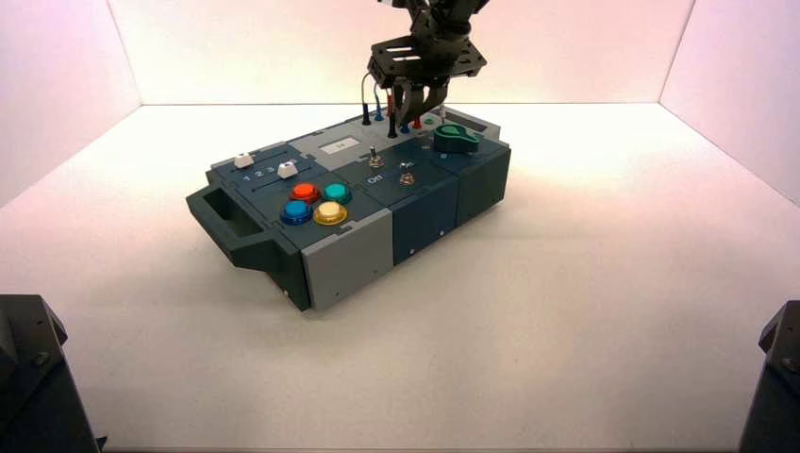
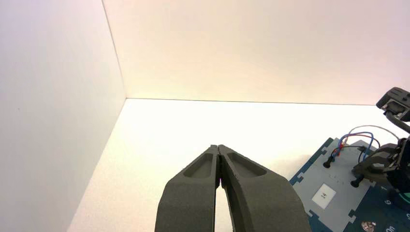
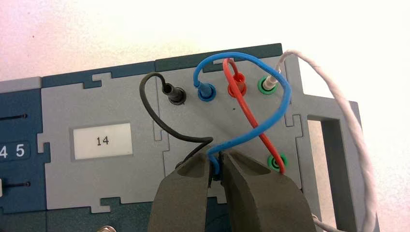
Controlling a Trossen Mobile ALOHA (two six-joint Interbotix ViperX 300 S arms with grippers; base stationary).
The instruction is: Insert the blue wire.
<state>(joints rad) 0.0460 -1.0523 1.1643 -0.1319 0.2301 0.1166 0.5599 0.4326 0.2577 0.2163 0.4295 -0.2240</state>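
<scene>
The blue wire (image 3: 285,92) arches over the box's grey socket panel (image 3: 125,106). One of its blue plugs (image 3: 206,92) stands in a socket between the black and red plugs. My right gripper (image 3: 216,162) is shut on the wire's other end, held down at the panel; the plug tip is hidden between the fingers (image 3: 251,188). In the high view the right gripper (image 1: 412,111) hangs over the far end of the box (image 1: 415,226). My left gripper (image 2: 219,147) is shut and empty, parked off the box's left side.
A black wire (image 3: 150,96), a red wire (image 3: 246,106) and a white wire (image 3: 348,121) crowd the same panel, with green sockets (image 3: 276,162) beside my fingers. A label reads 14 (image 3: 102,140). A green knob (image 1: 456,139), toggle switches (image 1: 375,159) and coloured buttons (image 1: 316,203) lie nearer.
</scene>
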